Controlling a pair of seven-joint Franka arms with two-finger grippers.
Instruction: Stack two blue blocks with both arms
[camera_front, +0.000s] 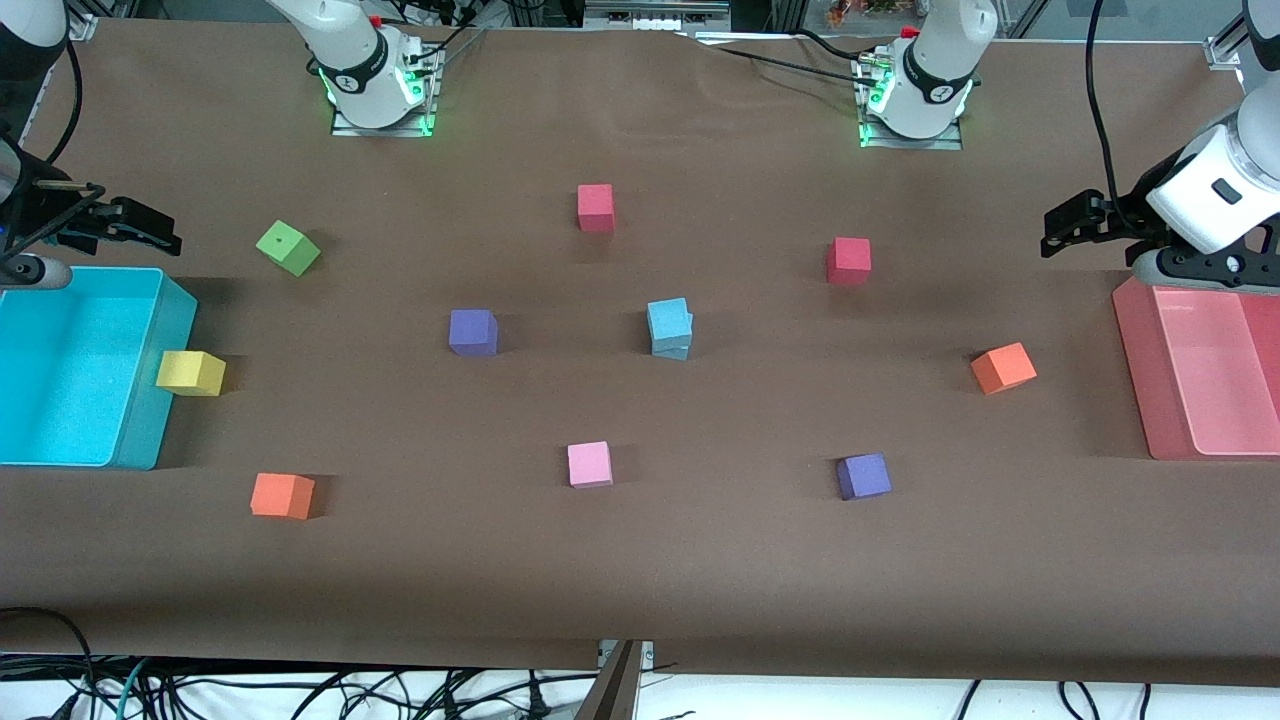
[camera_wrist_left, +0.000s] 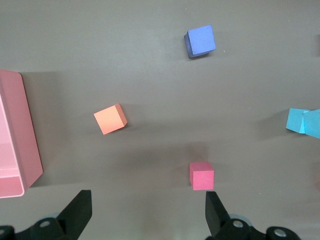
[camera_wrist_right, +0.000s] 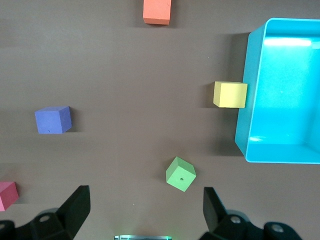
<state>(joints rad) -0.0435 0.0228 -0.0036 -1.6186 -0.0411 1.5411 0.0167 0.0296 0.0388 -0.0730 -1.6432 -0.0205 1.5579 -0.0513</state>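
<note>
Two light blue blocks (camera_front: 669, 327) sit one on top of the other at the middle of the table, the upper one slightly twisted. They also show at the edge of the left wrist view as the blue blocks (camera_wrist_left: 303, 121). My left gripper (camera_front: 1062, 226) hangs open and empty above the table beside the pink tray, at the left arm's end. My right gripper (camera_front: 142, 228) hangs open and empty by the teal bin, at the right arm's end. From the wrist cameras, the left gripper (camera_wrist_left: 147, 210) and the right gripper (camera_wrist_right: 145, 207) hold nothing. Both arms wait away from the stack.
Scattered around the stack are a green cube (camera_front: 288, 247), a yellow cube (camera_front: 190, 373) against the teal bin (camera_front: 150, 400), two orange cubes (camera_front: 282, 495) (camera_front: 1003, 367), two purple cubes (camera_front: 472, 332) (camera_front: 864, 476), a pink cube (camera_front: 589, 464) and two red cubes (camera_front: 595, 207) (camera_front: 849, 260). A pink tray (camera_front: 1140, 380) stands at the left arm's end.
</note>
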